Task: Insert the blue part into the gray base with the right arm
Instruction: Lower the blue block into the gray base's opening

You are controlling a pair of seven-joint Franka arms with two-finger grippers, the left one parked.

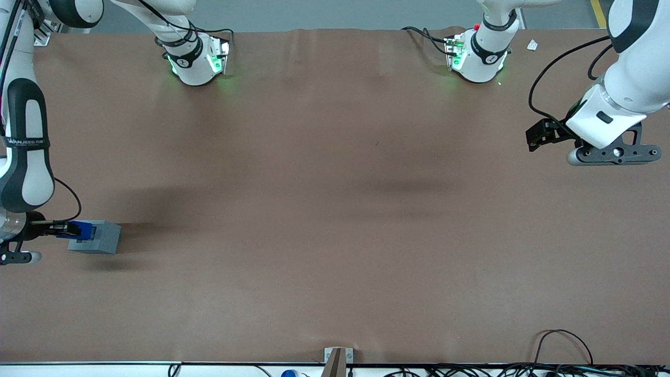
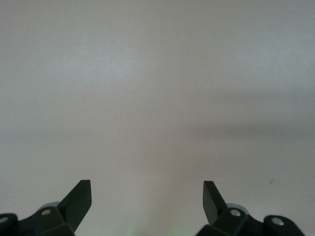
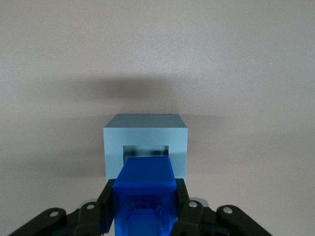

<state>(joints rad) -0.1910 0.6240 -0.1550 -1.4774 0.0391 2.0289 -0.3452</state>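
Observation:
The gray base [image 1: 99,238] sits on the brown table at the working arm's end. In the right wrist view the gray base [image 3: 145,132] shows its square socket facing the camera. My right gripper [image 1: 67,229] is shut on the blue part [image 1: 82,231], which it holds upright at the socket's mouth. In the right wrist view the gripper [image 3: 145,199] clamps the blue part [image 3: 145,184] between both fingers [image 3: 109,202], and the part's front end reaches the socket opening. How deep it sits I cannot tell.
The two arm bases [image 1: 198,60] stand along the table's back edge. A small white scrap [image 1: 532,45] lies near the parked arm's base. Cables [image 1: 562,345] run along the front edge, with a metal bracket [image 1: 338,357] at its middle.

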